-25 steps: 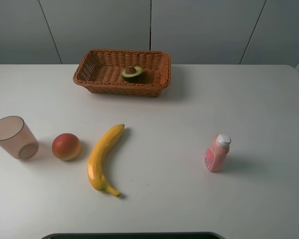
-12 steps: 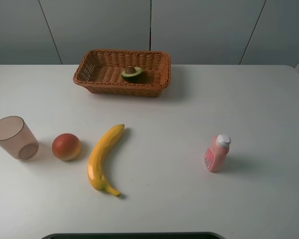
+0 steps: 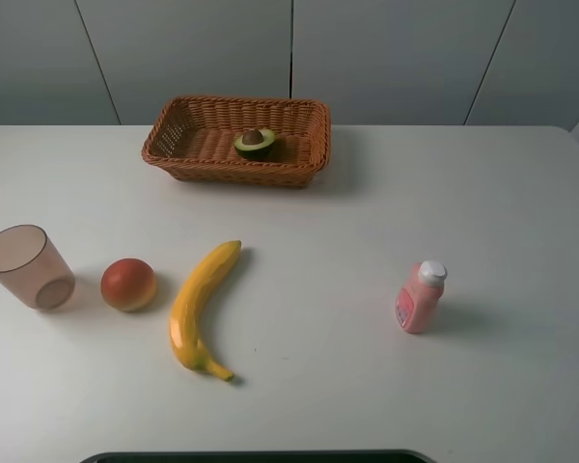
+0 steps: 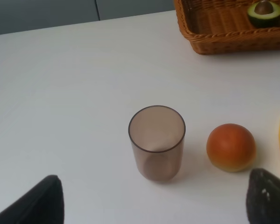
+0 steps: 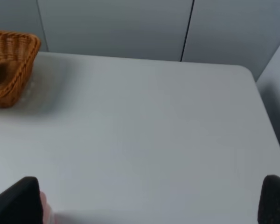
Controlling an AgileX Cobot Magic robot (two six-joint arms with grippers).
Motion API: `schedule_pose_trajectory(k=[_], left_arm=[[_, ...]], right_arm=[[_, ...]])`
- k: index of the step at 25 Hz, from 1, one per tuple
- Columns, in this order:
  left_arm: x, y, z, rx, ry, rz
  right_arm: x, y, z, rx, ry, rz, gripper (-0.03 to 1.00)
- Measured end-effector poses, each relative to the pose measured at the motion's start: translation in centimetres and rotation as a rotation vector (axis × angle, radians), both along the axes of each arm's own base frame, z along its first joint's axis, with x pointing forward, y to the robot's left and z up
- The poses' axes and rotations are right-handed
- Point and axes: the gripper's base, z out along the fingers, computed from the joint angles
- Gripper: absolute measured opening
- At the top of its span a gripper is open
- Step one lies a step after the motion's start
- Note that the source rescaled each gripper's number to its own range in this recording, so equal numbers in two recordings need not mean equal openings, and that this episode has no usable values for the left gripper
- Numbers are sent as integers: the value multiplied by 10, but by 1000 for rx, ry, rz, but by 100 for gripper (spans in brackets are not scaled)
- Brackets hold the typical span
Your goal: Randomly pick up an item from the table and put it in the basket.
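Observation:
The halved avocado [image 3: 255, 143] lies cut side up inside the wicker basket [image 3: 234, 174] at the back of the white table [image 3: 347, 241]. The left wrist view shows the avocado [image 4: 264, 12] in the basket [image 4: 214, 36] too. My left gripper [image 4: 151, 207] is open and empty, with its dark fingertips [image 4: 37, 203] wide apart, low over the table near the cup. My right gripper [image 5: 144, 205] is open and empty, with its fingertips [image 5: 275, 200] wide apart, over the right side of the table; the basket's end [image 5: 11, 70] shows far off. Neither gripper appears in the exterior high view.
A translucent pinkish cup [image 3: 26, 266] stands at the left, a round red-orange fruit [image 3: 128, 284] beside it, then a long yellow banana [image 3: 200, 307]. A pink bottle with a white cap [image 3: 421, 296] stands at the right. The cup [image 4: 156, 142] and fruit [image 4: 231, 147] sit before my left gripper.

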Motion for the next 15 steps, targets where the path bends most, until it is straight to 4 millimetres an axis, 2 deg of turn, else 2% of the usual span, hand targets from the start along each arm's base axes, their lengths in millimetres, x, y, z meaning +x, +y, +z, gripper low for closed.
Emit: schedule_pose_trajectory(k=[4,9,15], left_arm=[[0,0,0,0,0,0],[0,0,0,0,0,0],[0,0,0,0,0,0]], right_arm=[[-15,3,-26,34,-16,12,99],[-33,3,-44,40,-66,-14,99],[-29,0,-60,41,-3,-8,99]])
